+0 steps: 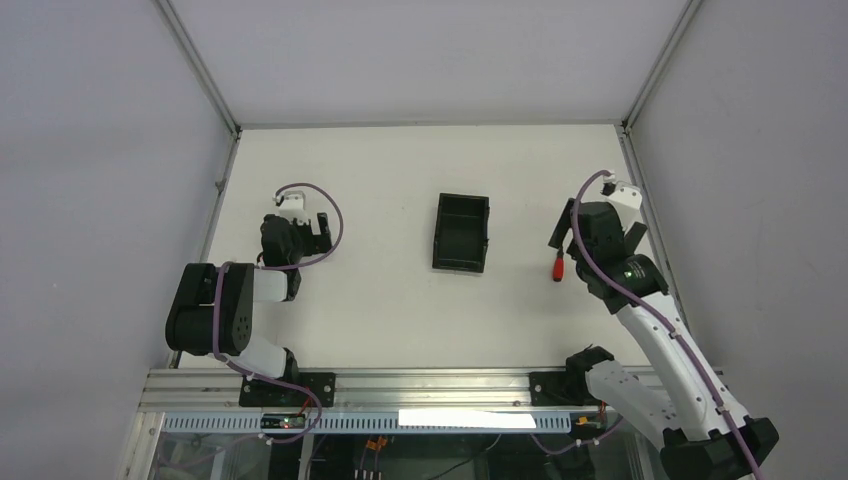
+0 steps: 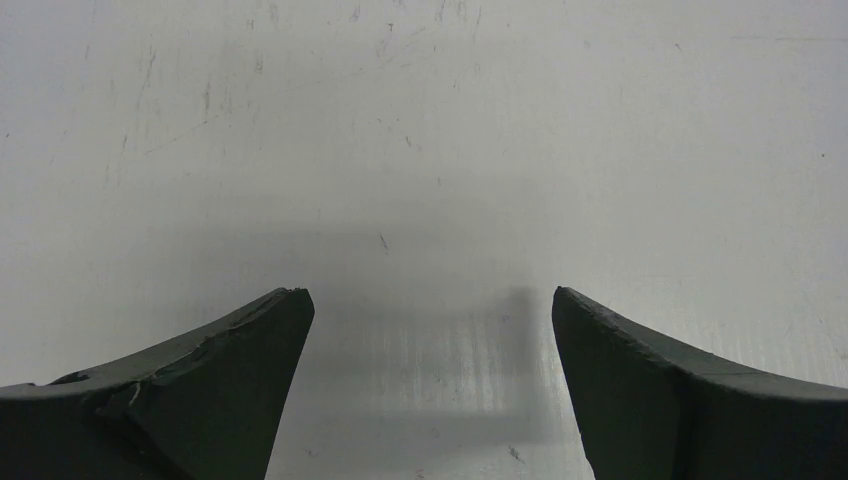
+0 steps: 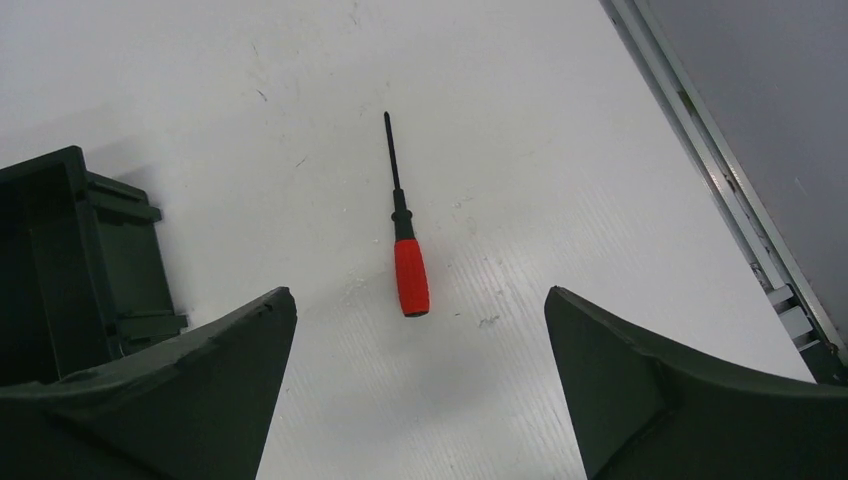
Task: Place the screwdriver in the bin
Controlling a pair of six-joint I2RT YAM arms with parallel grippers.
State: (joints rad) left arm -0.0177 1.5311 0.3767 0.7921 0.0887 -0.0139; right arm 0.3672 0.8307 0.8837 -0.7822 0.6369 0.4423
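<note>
Two arms, one table (image 1: 380, 300), two loose items were recorded.

Item 1, screwdriver (image 3: 410, 275): red handle, thin dark shaft. It lay flat on the table toward the right side, handle toward the near edge and tip toward the far edge. It sat well apart from the bin, on the bin's right side. From above only the red handle (image 1: 557, 268) showed; the shaft was hidden behind a finger of the right gripper.

Item 2, bin (image 1: 438, 240): black, rectangular, open at the top, with raised walls. It stood about midway between the left and right edges of the table, somewhat toward the far edge. One corner and outer wall (image 3: 60, 260) showed at the left of the right wrist view.

Item 3, right gripper (image 3: 420, 300): jaws spread wide and holding nothing. It hung over the screwdriver, whose handle lay between the two fingers in the wrist view. It appeared clear of the tool, though the height above the table could not be judged.

Item 4, left gripper (image 2: 430, 300): jaws likewise apart and holding nothing. It was positioned over bare, lightly scratched table near the left edge, well away from both items.

Item 5, metal rail (image 3: 720, 190): it ran along the table's right edge, well apart from the screwdriver.
</note>
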